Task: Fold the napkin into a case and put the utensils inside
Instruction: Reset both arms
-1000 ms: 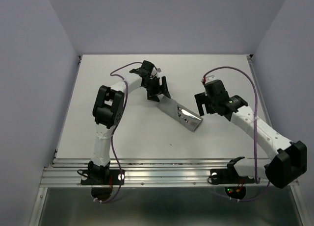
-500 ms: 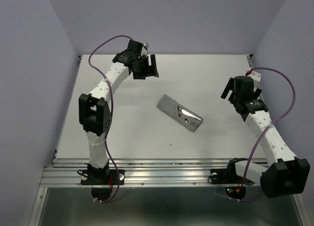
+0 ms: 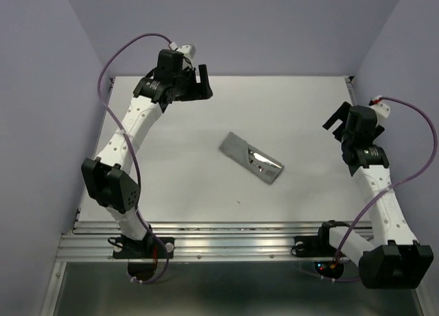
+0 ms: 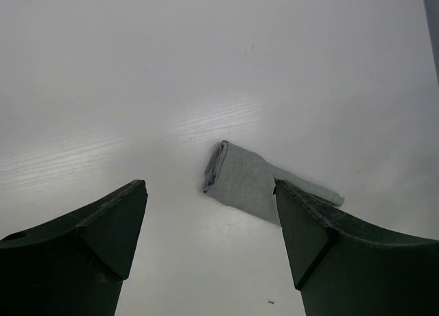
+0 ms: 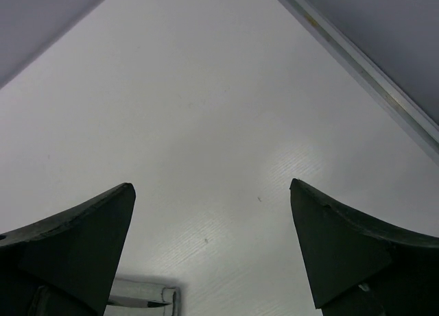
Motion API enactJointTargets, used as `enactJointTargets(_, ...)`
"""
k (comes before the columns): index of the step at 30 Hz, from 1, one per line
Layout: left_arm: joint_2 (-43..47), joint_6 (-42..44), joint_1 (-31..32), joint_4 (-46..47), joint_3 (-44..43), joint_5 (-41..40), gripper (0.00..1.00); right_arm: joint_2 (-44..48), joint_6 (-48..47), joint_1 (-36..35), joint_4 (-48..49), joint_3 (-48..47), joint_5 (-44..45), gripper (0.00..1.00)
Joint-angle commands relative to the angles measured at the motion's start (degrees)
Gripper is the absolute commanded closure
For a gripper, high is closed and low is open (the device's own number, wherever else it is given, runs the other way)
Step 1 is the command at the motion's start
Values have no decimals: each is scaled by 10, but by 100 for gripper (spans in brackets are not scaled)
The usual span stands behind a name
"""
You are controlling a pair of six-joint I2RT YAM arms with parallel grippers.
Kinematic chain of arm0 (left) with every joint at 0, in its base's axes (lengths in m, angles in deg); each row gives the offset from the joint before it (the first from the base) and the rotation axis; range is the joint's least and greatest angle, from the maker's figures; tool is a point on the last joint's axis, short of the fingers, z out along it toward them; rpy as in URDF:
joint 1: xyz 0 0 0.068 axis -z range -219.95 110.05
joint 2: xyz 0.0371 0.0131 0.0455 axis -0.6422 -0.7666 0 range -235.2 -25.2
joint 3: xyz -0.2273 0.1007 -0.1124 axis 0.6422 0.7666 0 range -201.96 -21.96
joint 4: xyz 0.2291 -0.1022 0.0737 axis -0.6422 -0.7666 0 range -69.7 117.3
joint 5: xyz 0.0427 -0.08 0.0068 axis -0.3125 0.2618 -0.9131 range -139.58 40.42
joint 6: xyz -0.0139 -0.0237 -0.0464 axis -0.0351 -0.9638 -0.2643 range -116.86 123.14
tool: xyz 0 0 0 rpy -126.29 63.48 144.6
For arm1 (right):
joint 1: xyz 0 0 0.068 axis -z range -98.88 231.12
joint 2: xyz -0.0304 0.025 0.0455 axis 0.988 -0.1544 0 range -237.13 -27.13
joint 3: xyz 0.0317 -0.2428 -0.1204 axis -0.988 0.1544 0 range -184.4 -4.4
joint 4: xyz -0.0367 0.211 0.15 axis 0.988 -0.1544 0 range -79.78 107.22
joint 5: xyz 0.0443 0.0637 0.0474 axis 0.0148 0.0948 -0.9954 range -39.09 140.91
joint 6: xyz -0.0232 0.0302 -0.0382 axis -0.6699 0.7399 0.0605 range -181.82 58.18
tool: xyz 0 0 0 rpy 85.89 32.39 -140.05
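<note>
Grey case point(image 3: 241, 151) sits central on the table point(image 3: 171, 186), off every edge; my left claw point(image 3: 203, 84), far back, and right claw point(image 3: 334, 119) both gape.

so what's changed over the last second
Both arms backed away from the case: the left tool went from its far end up toward the far edge of the table, and the right tool swung out to the right edge. Both are open and empty. The case, with the utensils shining at its mouth, has not moved.
</note>
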Motion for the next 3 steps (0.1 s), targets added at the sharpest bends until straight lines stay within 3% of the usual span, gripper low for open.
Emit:
enactJointTargets(1, 44, 20, 0, 45, 13, -20, 13, 26, -10, 0, 32, 4, 18, 0)
enactJointTargets(3, 48, 16, 0, 45, 8, -18, 13, 29, -15, 0, 30, 5, 16, 0)
